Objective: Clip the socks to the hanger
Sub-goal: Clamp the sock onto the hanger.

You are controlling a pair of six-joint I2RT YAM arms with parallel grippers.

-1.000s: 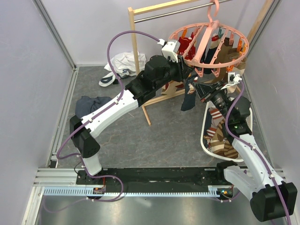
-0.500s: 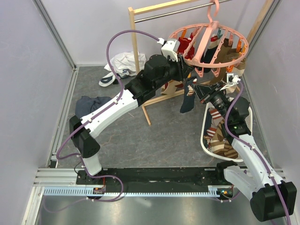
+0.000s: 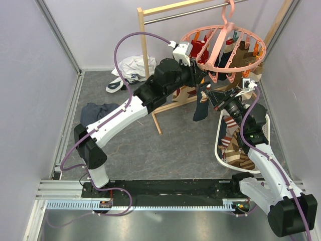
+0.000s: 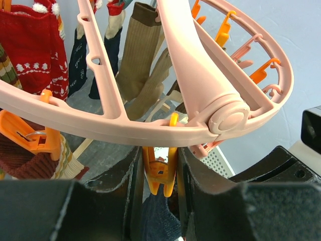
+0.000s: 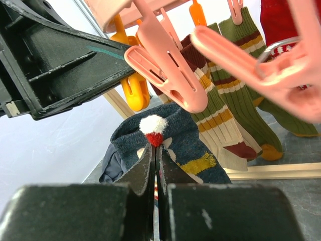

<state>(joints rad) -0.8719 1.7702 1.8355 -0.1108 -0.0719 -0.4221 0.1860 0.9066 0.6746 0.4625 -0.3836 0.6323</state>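
The round pink hanger (image 3: 220,45) hangs from the rail, with several socks clipped round it, and fills the left wrist view (image 4: 200,75). My left gripper (image 3: 203,80) is shut on an orange clip (image 4: 159,170) under the ring, one finger on each side. My right gripper (image 3: 214,95) is shut on a navy sock (image 5: 175,140) with a white pompom, and holds its top edge just below that clip (image 5: 131,88). The sock's navy fabric shows at the clip's mouth (image 4: 160,216). The rest of the sock hangs down (image 3: 201,108).
A white basket (image 3: 219,145) with more striped socks stands at the right under my right arm. The wooden-framed rail (image 3: 146,55) stands behind. A white garment (image 3: 131,68) and a dark blue-grey bundle (image 3: 98,113) lie on the floor at the left.
My right gripper has stayed in place with the navy sock. The left arm has stayed on the orange clip.
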